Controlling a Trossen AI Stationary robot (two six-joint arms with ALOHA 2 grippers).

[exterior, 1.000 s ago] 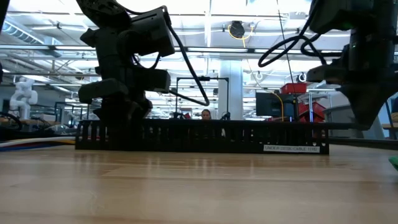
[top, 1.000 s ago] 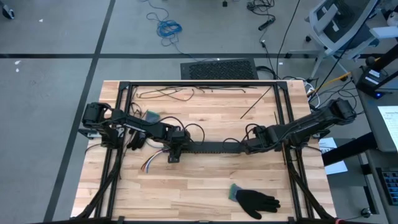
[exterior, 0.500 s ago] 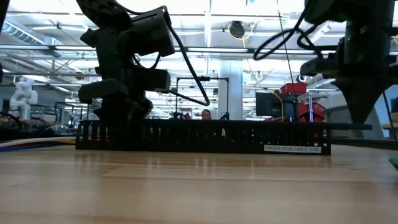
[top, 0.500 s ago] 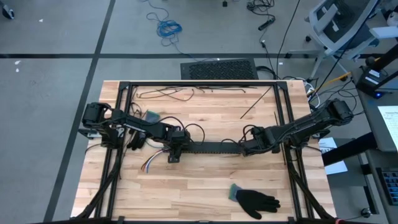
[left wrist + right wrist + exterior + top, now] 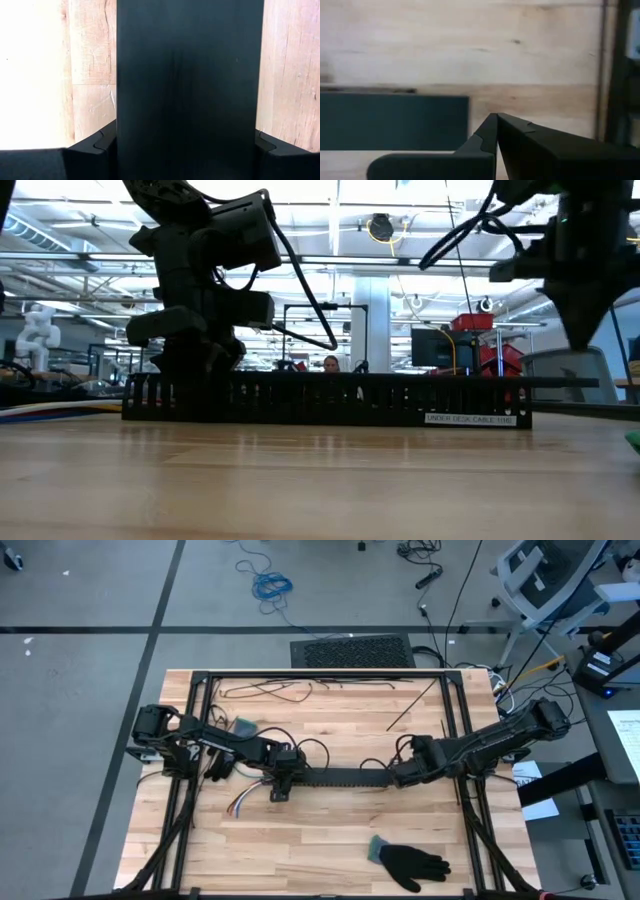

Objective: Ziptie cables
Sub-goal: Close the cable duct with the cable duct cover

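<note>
L gripper is clamped on the left end of the black slotted strip, jaws on both sides of it. The cables lie just beside these jaws, on the table. R gripper, jaws together, is above the strip's right end.

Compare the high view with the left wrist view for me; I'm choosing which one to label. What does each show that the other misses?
Only the high view shows the cables lying beside the left arm, the black glove near the table's front edge, and the right gripper, shut, at the far end of the black slotted strip. Only the left wrist view shows the left gripper's fingers standing on either side of the strip, closed on it. Both show the left gripper, the strip and the wooden table.
</note>
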